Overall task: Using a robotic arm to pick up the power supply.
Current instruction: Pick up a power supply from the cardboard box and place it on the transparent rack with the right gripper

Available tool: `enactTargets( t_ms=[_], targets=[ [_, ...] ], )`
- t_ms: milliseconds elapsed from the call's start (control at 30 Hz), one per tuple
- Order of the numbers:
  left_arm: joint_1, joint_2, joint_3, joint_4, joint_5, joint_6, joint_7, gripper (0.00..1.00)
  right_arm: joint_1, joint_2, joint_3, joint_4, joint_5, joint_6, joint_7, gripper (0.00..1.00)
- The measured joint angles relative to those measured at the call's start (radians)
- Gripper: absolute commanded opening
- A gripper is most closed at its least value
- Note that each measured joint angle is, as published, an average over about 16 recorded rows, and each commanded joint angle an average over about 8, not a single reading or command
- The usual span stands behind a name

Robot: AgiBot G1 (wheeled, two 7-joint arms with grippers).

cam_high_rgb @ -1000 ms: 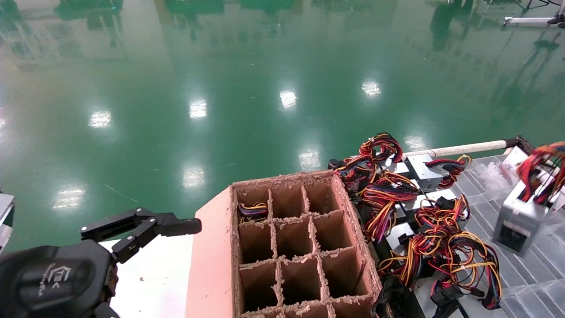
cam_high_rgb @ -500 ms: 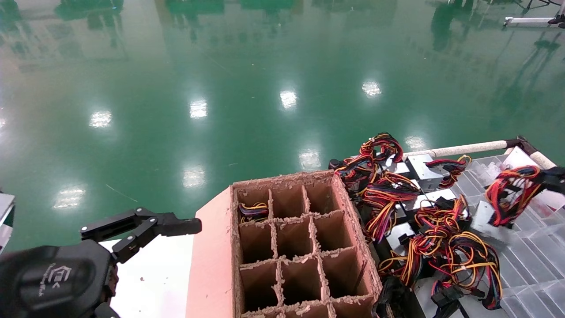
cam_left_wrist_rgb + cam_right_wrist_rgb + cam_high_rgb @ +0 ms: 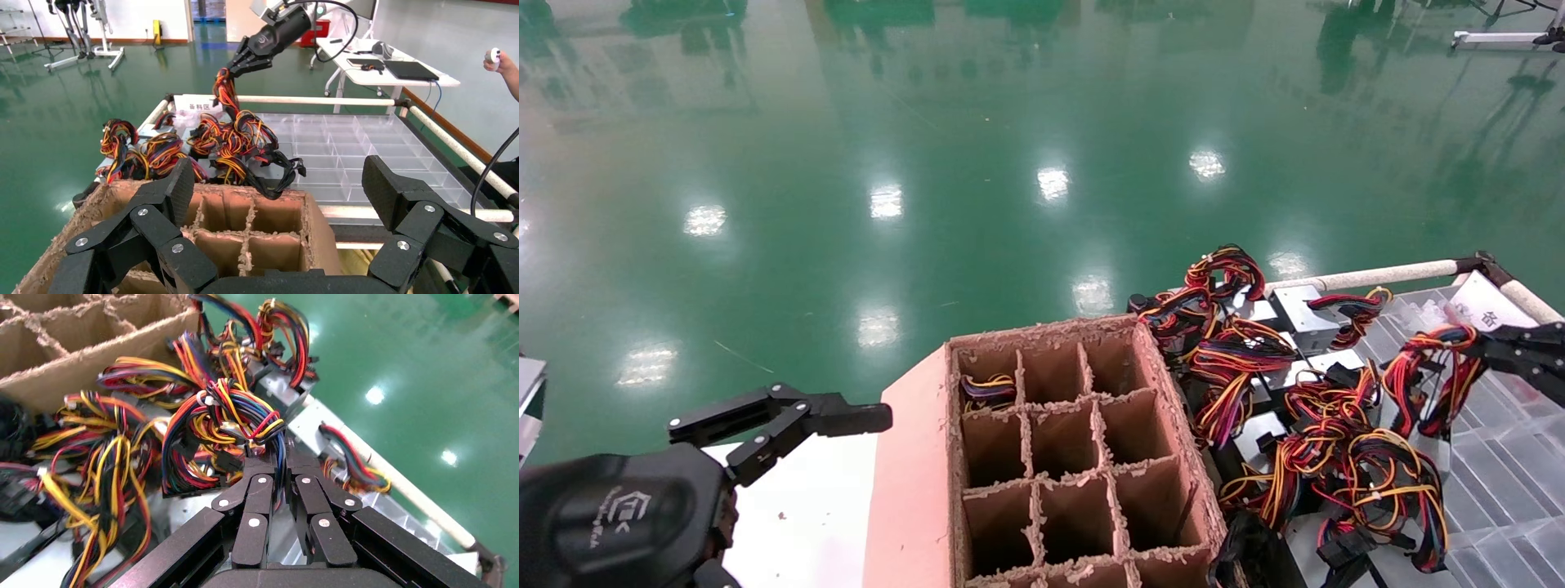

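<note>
The left gripper (image 3: 789, 420) hangs idle with jaws spread wide by the near corner of the divided cardboard box (image 3: 1075, 457), while beyond it — over the clear tray (image 3: 1508, 490) — the right gripper (image 3: 1487, 347) pinches the wire bundle of a power supply (image 3: 1430, 392), lifted beside the pile.

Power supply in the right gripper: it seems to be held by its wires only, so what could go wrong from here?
1. The right gripper is shut on the wire bundle, not the metal box, so the power supply may swing or slip out.
2. Its wires hang close to the tangled pile of other supplies; they could snag and drag a neighbour along.
3. The cardboard divider box has narrow cells; a dangling unit may catch a wall.

The left gripper sits open, idle.
</note>
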Motion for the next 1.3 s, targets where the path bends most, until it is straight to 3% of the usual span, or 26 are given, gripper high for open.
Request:
enactTargets(
  t_ms=[467, 1300],
  targets=[
    [0.000, 0.000, 0.000, 0.000, 0.000, 0.000, 0.000, 1.00, -0.018, 0.055, 0.021, -0.058, 0.029, -0.016, 0.011, 0.00],
    [0.000, 0.000, 0.000, 0.000, 0.000, 0.000, 0.000, 1.00, -0.114, 0.004, 0.107, -0.100, 0.141, -0.005, 0.070, 0.00]
  ],
)
